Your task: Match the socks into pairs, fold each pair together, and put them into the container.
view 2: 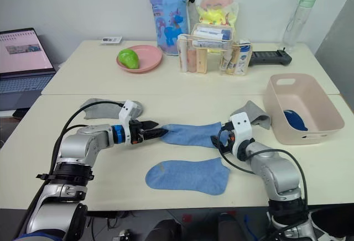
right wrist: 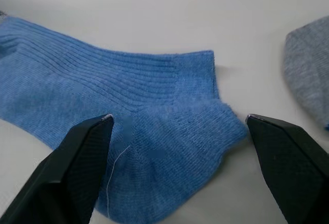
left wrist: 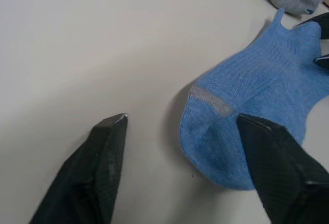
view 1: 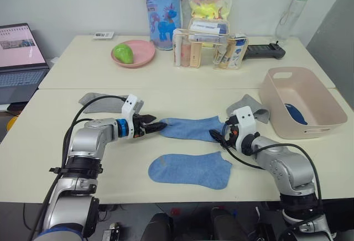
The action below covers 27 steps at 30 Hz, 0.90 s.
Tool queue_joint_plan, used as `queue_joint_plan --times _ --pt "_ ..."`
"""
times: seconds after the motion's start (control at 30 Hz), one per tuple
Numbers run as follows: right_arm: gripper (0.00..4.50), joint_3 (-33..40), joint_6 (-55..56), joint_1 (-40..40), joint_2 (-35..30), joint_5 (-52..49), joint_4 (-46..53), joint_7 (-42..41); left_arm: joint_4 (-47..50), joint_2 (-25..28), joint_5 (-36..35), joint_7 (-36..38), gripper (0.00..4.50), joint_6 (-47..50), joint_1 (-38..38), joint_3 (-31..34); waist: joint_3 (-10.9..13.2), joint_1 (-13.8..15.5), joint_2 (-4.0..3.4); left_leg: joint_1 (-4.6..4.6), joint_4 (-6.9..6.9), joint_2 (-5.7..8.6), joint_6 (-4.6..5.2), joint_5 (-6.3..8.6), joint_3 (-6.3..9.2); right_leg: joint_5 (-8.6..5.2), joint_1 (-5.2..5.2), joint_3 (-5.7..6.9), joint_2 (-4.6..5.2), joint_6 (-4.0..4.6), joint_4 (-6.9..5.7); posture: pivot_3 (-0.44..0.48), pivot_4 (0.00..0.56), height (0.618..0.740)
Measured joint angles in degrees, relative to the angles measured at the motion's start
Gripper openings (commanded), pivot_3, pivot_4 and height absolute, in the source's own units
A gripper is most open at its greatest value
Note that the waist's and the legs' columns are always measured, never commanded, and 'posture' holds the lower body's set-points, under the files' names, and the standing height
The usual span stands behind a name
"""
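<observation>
Left wrist view: the left claw gapes wide over the light blue sock, gripping nothing.

2 socks lie mid-desk, one sock just beyond the other sock. The left claw sits at the farther one's left end, the right claw at its right end. A third sock lies far left, a fourth sock right, beside the container. Behind them stand a plate and an organiser.
</observation>
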State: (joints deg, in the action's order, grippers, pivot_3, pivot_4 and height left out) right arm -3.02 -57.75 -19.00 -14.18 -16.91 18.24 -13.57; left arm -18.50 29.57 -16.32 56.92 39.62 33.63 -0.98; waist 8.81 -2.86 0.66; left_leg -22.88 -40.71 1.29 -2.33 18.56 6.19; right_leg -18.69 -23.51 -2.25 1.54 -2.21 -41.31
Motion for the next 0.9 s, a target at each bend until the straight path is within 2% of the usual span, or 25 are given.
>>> queue_joint_plan --times 0.23,0.27,0.33,0.53,0.63,0.73,0.83,0.9 --pt "1.04 -0.31 1.11 0.08 0.42 0.59 -0.74 0.16 -2.61 -1.15 1.77 -0.03 0.18 -3.25 1.24 -2.77 -0.07 0.15 -0.05 0.0 0.0 0.01 0.0 0.0 0.01 0.0 0.03 0.01 0.0 0.0 0.03 0.0 0.15 0.703" --pt "0.66 -0.31 1.22 0.27 0.59 0.56 -0.71 0.11 -2.71 -1.29 1.75 -0.01 0.0 -3.51 1.24 -3.0 -0.07 0.15 -0.05 0.0 0.0 0.01 0.0 0.0 0.01 0.0 0.03 0.01 0.0 0.0 0.03 0.0 0.15 0.703" --pt "0.04 -0.34 1.38 0.71 0.8 0.45 -0.61 -0.01 -2.75 -1.77 1.58 0.02 0.0 -3.78 1.22 -3.02 -0.07 0.16 -0.05 0.0 0.0 0.01 0.0 0.0 0.02 0.0 0.04 0.02 0.01 0.0 0.04 0.0 0.15 0.703" --pt "0.04 -0.26 3.67 2.25 -1.35 -0.21 4.32 -2.04 2.52 -2.84 -4.01 1.45 0.0 0.49 -2.32 -1.19 -0.06 -0.11 -0.05 -0.04 0.01 -0.02 0.01 0.0 0.04 0.0 0.0 -0.01 0.0 0.0 0.05 0.0 0.15 0.703" --pt "0.04 0.63 2.49 2.89 -2.07 -2.63 8.91 -3.73 7.48 -1.12 -7.76 1.21 0.0 4.83 -2.81 1.68 -0.06 -0.32 -0.05 -0.03 0.02 -0.03 0.01 0.01 0.12 0.0 0.01 -0.05 -0.01 0.0 0.03 0.0 0.15 0.703" --pt "0.04 3.21 -1.46 3.72 -3.19 -7.92 14.8 -5.93 14.41 3.01 -13.21 1.72 0.0 11.6 -4.38 4.82 -0.06 -0.46 -0.05 -0.02 0.07 -0.03 0.01 0.01 0.14 0.0 0.01 -0.06 -0.02 0.0 0.06 0.0 0.15 0.703" --pt "0.04 9.05 -9.45 6.6 -6.42 -17.83 23.08 -9.6 23.82 11.62 -20.78 4.17 0.0 21.97 -10.2 8.49 -0.06 -0.73 -0.06 0.05 0.29 -0.03 0.02 0.02 0.3 0.0 0.02 -0.13 -0.03 0.0 0.17 0.0 0.15 0.703" --pt "0.04 12.55 -14.11 6.97 -6.46 -23.09 25.66 -9.88 29.08 14.22 -24.21 4.43 0.0 26.1 -13.46 10.12 -0.05 -0.4 -0.08 0.19 0.31 -0.01 0.13 0.07 0.34 0.0 0.19 -0.14 0.0 0.0 0.2 0.0 0.15 0.703"
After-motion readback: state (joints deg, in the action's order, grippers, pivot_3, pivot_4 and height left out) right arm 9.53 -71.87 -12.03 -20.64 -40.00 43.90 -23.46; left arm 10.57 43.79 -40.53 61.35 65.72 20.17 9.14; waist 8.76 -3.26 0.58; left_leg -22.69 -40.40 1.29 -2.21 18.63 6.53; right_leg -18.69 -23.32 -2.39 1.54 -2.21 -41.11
